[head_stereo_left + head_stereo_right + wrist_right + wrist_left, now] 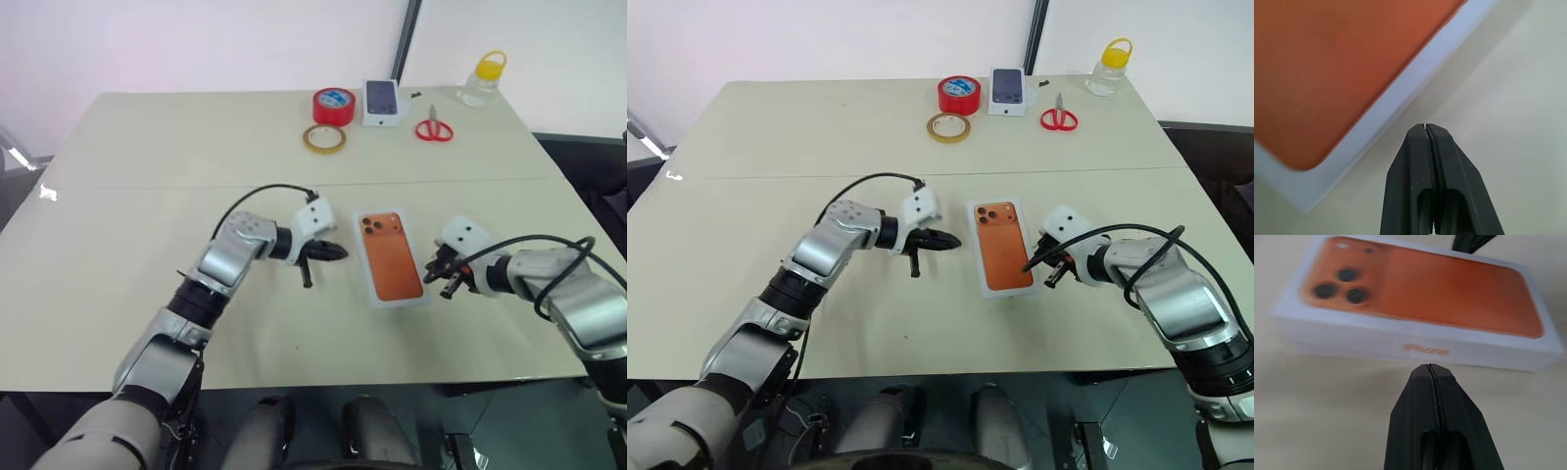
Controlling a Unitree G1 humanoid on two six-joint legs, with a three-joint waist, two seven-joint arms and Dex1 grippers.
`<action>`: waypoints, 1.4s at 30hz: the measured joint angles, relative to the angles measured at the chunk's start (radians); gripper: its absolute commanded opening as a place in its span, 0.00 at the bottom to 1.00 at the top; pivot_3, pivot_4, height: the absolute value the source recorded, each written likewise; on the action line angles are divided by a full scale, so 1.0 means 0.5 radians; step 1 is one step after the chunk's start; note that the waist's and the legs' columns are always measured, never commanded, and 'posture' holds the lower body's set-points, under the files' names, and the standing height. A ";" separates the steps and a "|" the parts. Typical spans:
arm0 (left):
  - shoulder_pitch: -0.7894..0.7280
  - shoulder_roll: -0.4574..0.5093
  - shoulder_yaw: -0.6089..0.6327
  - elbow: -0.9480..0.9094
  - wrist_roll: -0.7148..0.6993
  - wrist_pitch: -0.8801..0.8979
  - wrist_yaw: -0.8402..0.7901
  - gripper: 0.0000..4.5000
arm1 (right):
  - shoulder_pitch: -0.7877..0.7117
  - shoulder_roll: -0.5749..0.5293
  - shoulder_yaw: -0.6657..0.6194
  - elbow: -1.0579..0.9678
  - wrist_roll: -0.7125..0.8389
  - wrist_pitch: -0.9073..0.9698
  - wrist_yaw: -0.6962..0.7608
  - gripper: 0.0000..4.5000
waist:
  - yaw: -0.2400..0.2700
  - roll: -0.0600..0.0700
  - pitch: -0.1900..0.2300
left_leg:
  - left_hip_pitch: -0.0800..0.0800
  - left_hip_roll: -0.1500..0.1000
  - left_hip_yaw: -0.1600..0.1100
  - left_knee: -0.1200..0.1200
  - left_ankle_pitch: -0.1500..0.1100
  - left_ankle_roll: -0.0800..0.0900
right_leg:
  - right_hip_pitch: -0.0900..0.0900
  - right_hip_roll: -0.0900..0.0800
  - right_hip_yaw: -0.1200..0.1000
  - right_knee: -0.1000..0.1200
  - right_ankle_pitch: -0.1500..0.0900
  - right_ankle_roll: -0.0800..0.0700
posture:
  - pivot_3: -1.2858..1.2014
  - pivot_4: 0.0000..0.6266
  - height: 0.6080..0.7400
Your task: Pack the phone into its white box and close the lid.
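We see the white rectangular cardboard box (394,262), orange phone picture on top, closed at the table's middle between our empty, clenched left gripper (336,252) and right gripper (428,271). It seems light, stiff, smooth; best pinched at its long sides.

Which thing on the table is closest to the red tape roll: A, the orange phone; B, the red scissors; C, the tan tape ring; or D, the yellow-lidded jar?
C: the tan tape ring lies just beside the red tape roll, nearer than any of the others.

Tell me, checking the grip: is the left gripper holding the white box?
No, the left gripper is shut and apart from the white box.
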 measured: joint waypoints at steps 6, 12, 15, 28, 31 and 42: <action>0.025 -0.015 -0.167 -0.026 0.073 -0.014 -0.037 0.00 | 0.048 -0.001 0.000 -0.075 0.024 -0.004 0.052 0.01 | 0.003 0.001 0.000 | 0.001 0.001 0.000 0.001 -0.001 0.002 | 0.001 0.001 0.000 0.000 0.000 0.000 | 0.52 0.24 1.00; 0.025 -0.074 -0.154 0.013 0.090 -0.030 0.040 0.00 | 0.061 -0.001 -0.027 -0.087 0.039 -0.003 0.058 0.01 | 0.006 0.001 0.000 | 0.000 0.001 0.000 0.000 -0.001 0.002 | 0.001 0.000 0.000 0.000 0.000 0.000 | 0.52 0.24 1.00; 0.033 -0.098 -0.083 0.007 0.058 -0.014 0.053 0.00 | 0.072 -0.002 -0.090 -0.087 0.068 0.005 0.077 0.01 | 0.007 0.001 0.000 | 0.000 0.001 0.000 0.000 -0.001 0.002 | 0.000 0.000 0.000 0.000 0.000 0.000 | 0.52 0.24 1.00; 0.074 -0.113 -0.041 -0.027 0.026 -0.005 0.065 0.00 | 0.072 -0.028 -0.113 -0.087 0.087 0.001 0.106 0.01 | 0.007 0.001 0.000 | 0.000 0.001 0.000 0.000 -0.001 0.002 | 0.001 0.000 0.000 0.000 0.000 0.000 | 0.52 0.24 1.00; 0.074 -0.119 -0.024 -0.020 0.026 -0.005 0.083 0.00 | 0.072 -0.029 -0.113 -0.087 0.087 -0.003 0.106 0.01 | 0.006 0.001 0.000 | 0.000 0.001 0.000 0.000 -0.001 0.002 | 0.001 0.000 0.000 0.000 0.000 0.000 | 0.52 0.24 1.00; 0.080 -0.117 -0.020 0.031 0.024 -0.010 0.091 0.00 | 0.072 -0.028 -0.113 -0.072 0.085 -0.039 0.104 0.01 | 0.006 0.001 0.000 | 0.000 0.001 0.000 0.000 -0.001 0.001 | 0.001 0.000 0.000 0.000 0.000 0.000 | 0.52 0.24 1.00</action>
